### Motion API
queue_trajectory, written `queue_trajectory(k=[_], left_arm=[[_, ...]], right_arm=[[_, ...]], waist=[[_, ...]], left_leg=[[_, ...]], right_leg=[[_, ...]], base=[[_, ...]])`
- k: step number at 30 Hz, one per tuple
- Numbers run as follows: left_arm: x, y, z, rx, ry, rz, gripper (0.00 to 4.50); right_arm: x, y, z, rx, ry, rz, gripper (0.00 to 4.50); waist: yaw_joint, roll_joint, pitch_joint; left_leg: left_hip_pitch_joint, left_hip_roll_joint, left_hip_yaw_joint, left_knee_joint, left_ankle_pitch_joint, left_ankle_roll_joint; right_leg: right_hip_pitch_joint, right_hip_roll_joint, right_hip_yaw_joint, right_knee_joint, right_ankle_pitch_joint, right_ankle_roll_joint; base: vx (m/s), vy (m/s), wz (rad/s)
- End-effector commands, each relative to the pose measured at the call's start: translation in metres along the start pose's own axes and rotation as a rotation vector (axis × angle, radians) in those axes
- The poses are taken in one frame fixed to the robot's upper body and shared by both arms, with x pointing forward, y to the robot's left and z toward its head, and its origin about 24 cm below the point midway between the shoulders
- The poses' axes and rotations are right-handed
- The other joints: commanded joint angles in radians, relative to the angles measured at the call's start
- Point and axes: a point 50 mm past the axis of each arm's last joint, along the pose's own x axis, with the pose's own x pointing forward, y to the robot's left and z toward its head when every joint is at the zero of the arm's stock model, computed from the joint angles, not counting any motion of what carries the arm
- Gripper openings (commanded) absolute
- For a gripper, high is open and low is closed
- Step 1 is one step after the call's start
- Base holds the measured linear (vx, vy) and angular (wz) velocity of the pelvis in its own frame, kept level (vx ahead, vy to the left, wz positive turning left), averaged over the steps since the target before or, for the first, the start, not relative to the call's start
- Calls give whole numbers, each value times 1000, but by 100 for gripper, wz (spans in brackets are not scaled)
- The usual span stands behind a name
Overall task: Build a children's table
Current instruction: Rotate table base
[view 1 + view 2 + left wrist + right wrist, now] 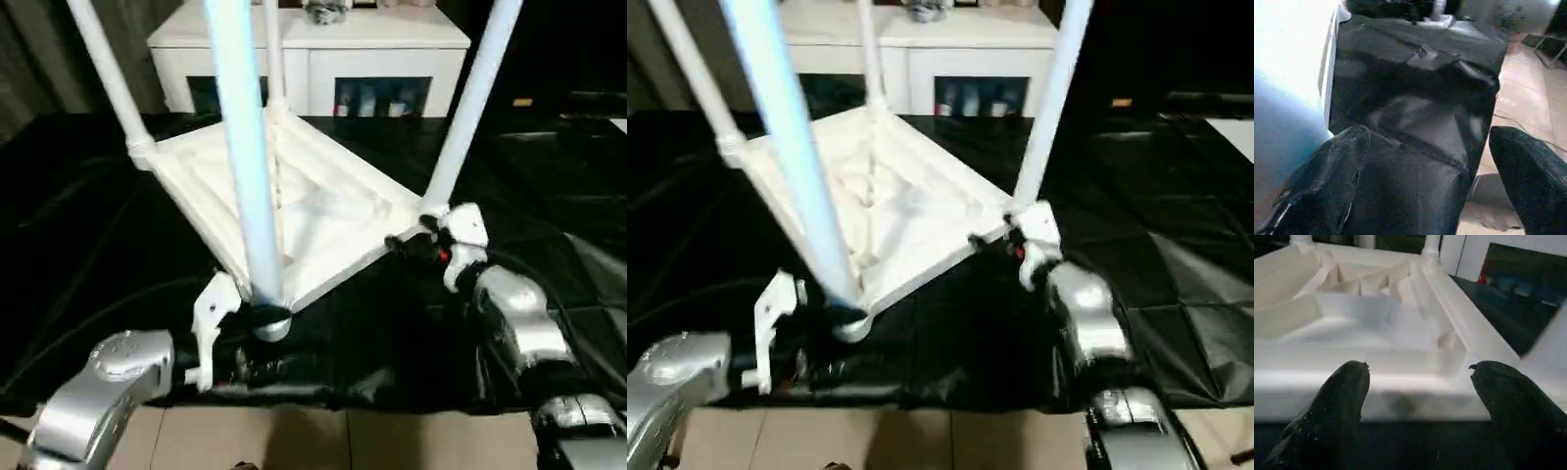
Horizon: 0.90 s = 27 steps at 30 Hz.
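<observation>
1. Nearest me, my left pincer (235,328) stands open beside the foot of the near leg (245,166), holding nothing.
2. At the right, my right pincer (423,243) is open too, its fingers (1337,401) apart just before the tabletop (323,220) edge.
3. Upside down on the black-covered bench (88,255) lies the tabletop, ribs up, with four legs standing in its corner sockets.
4. Beyond it stands a white cabinet (313,59).
</observation>
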Motion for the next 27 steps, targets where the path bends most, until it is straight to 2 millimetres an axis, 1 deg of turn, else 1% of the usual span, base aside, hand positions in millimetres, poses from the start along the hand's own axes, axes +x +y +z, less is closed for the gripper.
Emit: queue_trajectory(k=[1,2,3,4,5,6,7,8,9,10,11,12,13,14,15,16,17,18,19,20,21,22,23,24,25,26,27], left_arm=[[-14,12,16,67,-23,68,447],[-17,11,15,56,-15,55,447],[-20,9,13,41,-2,39,447],[-25,7,11,23,13,21,447],[-28,5,9,7,22,8,447],[-29,5,8,1,26,2,447],[-34,3,7,-10,37,-9,447],[-39,2,6,-16,45,-19,447],[-42,2,6,-16,44,-20,447],[-45,3,6,-15,40,-18,447],[-48,4,7,-16,34,-13,447],[-50,5,7,-17,29,-9,447],[-52,6,7,-17,28,-5,447],[-55,7,7,-16,30,3,447],[-62,10,7,-18,35,23,447],[-63,11,7,-19,36,27,447],[-69,12,7,-27,43,42,447],[-74,14,7,-30,50,55,447],[-76,15,7,-31,54,64,447],[-86,20,5,-29,70,109,447],[-91,22,5,-28,76,130,447],[-91,23,5,-28,77,132,447],[-96,26,4,-27,80,156,447],[-100,27,4,-28,83,171,447],[-105,33,5,-10,74,224,447],[-105,34,6,-8,72,233,447],[-106,36,6,-3,66,249,447]], right_arm=[[-8,-4,-3,-15,16,-15,383],[-10,-4,-4,-16,17,-20,383],[-13,-5,-6,-17,19,-27,383],[-17,-6,-8,-14,23,-37,383],[-19,-6,-9,-12,25,-44,383],[-20,-7,-10,-11,26,-46,383],[-22,-8,-10,-9,27,-52,383],[-25,-9,-11,-6,28,-60,383],[-26,-10,-11,-6,30,-64,383],[-27,-10,-11,-5,31,-67,383],[-28,-10,-11,-3,32,-69,383],[-28,-10,-12,-3,33,-69,383],[-28,-10,-12,-3,34,-68,383],[-29,-10,-12,-6,35,-66,383],[-29,-9,-12,-5,34,-64,383],[-29,-8,-12,-5,34,-63,383],[-29,-7,-11,-4,33,-64,383],[-29,-7,-11,-3,34,-65,383],[-28,-7,-11,-2,34,-66,383],[-28,-6,-12,-1,42,-74,383],[-28,-6,-13,-4,48,-81,383],[-28,-6,-13,-4,49,-82,383],[-27,-5,-13,-8,55,-88,383],[-26,-5,-14,-11,60,-93,383],[-25,-4,-15,-8,61,-102,383],[-25,-4,-14,-7,61,-103,383],[-24,-3,-14,-7,60,-104,383]], waist=[[-10,1,-46],[-13,0,-44],[-18,4,-43],[-20,9,-43],[-25,9,-42],[-27,10,-42],[-33,11,-40],[-41,11,-40],[-47,10,-39],[-52,13,-35],[-53,14,-35],[-59,16,-34],[-61,16,-33],[-69,19,-32],[-73,20,-27],[-75,22,-23],[-78,22,-22],[-76,29,-17],[-73,34,-13],[-19,43,-6],[61,40,-21],[8,-28,-41],[1,-78,-26],[9,-33,-36],[32,-26,-26],[39,-3,-39],[39,-1,-43]], left_leg=[[36,48,-39,-93,-452,-56],[35,47,-41,-94,-463,-57],[34,46,-44,-96,-485,-60],[35,46,-47,-98,-494,-61],[30,46,-52,-102,-507,-63],[28,46,-54,-104,-515,-64],[28,47,-58,-108,-540,-65],[31,48,-60,-110,-567,-67],[31,47,-61,-111,-578,-65],[33,47,-60,-113,-600,-66],[37,46,-60,-112,-615,-67],[43,46,-60,-112,-636,-70],[42,46,-62,-115,-647,-71],[39,47,-65,-120,-671,-74],[38,48,-67,-126,-713,-79],[45,47,-65,-132,-755,-83],[45,47,-65,-135,-770,-85],[38,52,-60,-159,-810,-90],[22,59,-52,-184,-836,-93],[-73,96,-19,-281,-914,-102],[-87,81,56,-282,-819,-99],[-3,57,48,-190,-622,-64],[102,-15,-35,111,-166,-27],[34,-30,-81,102,-50,12],[-14,-12,-109,61,-50,10],[29,25,-96,-13,-120,-29],[56,36,-84,-35,-190,-32]], right_leg=[[10,-45,31,-113,-517,-121],[10,-46,29,-116,-539,-113],[10,-46,24,-120,-575,-96],[11,-46,22,-121,-584,-91],[15,-47,17,-122,-590,-84],[17,-47,15,-123,-592,-82],[16,-45,11,-123,-591,-82],[15,-44,7,-124,-582,-86],[16,-44,5,-126,-576,-88],[12,-42,2,-130,-591,-84],[9,-42,0,-133,-599,-82],[7,-41,-5,-137,-601,-81],[10,-41,-8,-138,-598,-80],[14,-39,-16,-138,-586,-78],[15,-34,-24,-139,-595,-69],[14,-28,-35,-142,-613,-56],[17,-25,-41,-141,-614,-52],[29,-9,-59,-129,-597,-46],[49,3,-71,-103,-562,-50],[137,23,-70,105,-372,-63],[133,26,-28,147,-321,-42],[78,6,27,89,-551,12],[-112,-83,98,-188,-1196,112],[-27,-111,167,-173,-1173,76],[26,-115,152,-138,-988,13],[9,-45,103,-88,-630,-81],[-11,-4,76,-65,-484,-120]], base=[[-65,9,-6],[-65,9,-6],[-62,12,-8],[-55,19,-14],[-55,19,-14],[-48,28,-18],[0,0,0],[0,0,0],[0,0,0],[0,0,0],[0,0,0],[0,0,0],[0,0,0],[0,0,0],[0,0,0],[0,0,0],[0,0,0],[-51,2,-13],[-117,-19,-8],[-117,-19,-8],[-92,-59,7],[20,-154,7],[20,-154,7],[74,-145,-9],[55,-38,3],[55,-38,3],[-64,-56,36]])
